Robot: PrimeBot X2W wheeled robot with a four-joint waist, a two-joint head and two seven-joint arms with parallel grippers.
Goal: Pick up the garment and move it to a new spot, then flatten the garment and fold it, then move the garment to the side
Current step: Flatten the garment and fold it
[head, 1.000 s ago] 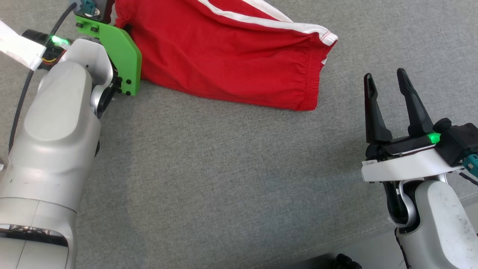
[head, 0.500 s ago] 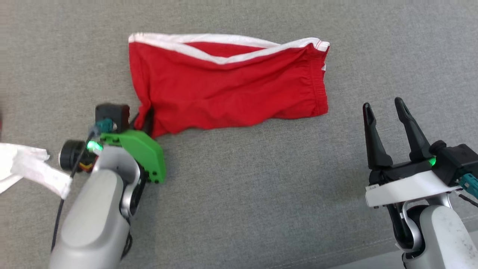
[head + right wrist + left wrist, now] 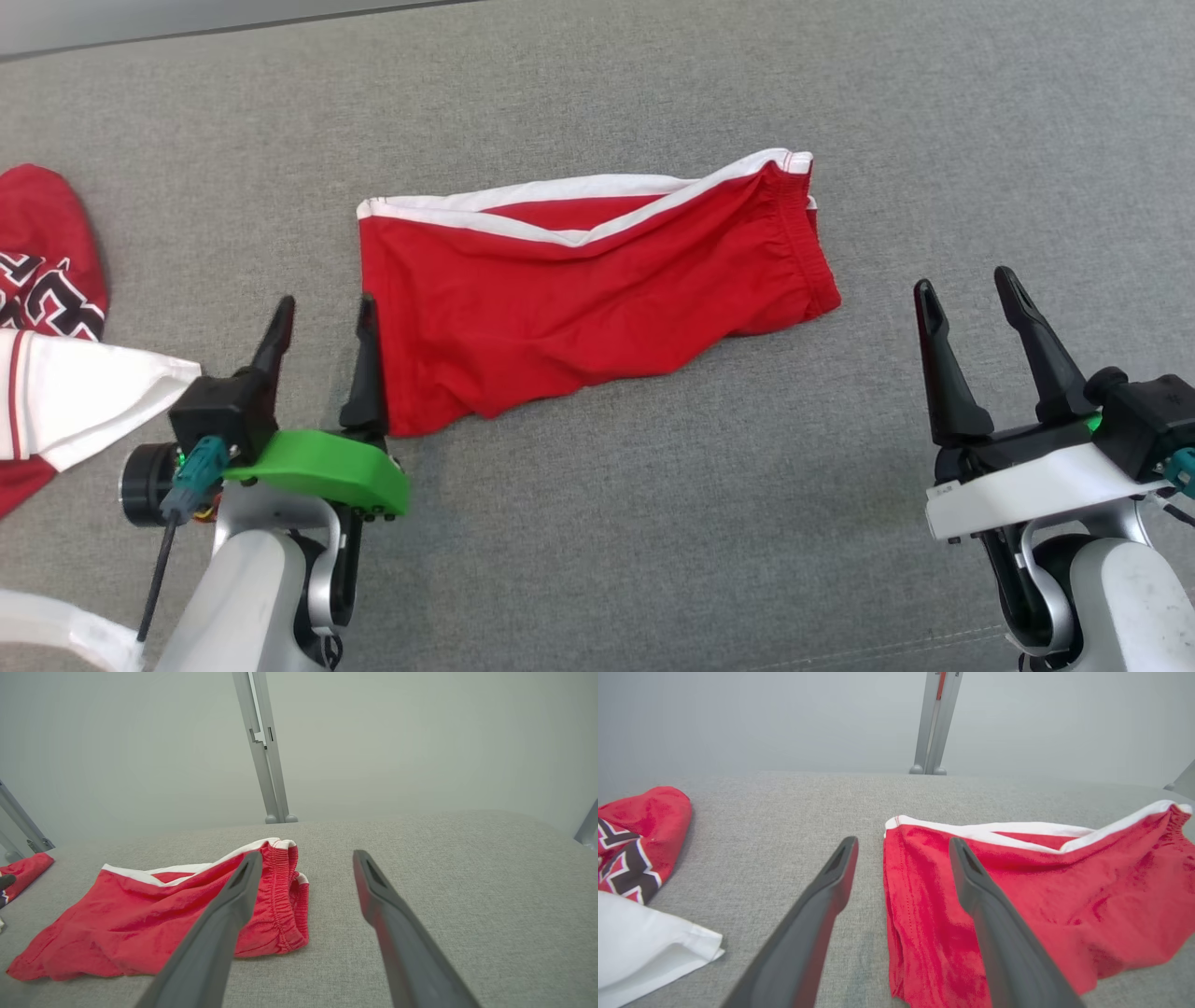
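Garment (image 3: 597,299) lay at middle of bench (image 3: 597,541), rumpled, waistband toward right edge: set down, not yet flattened. Your left tool (image 3: 326,302) stood spread, empty, just beside left hem. Your right tool (image 3: 963,279) was spread, empty, near waistband but apart. Both likely staged for smoothing.

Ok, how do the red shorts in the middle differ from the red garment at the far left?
The red shorts are plain with white trim; the far-left garment carries a black-and-white print. The red shorts lie folded in half, whole in the head view; the far-left garment is bunched and cut by the frame edge. Both are red and lie on the grey surface.
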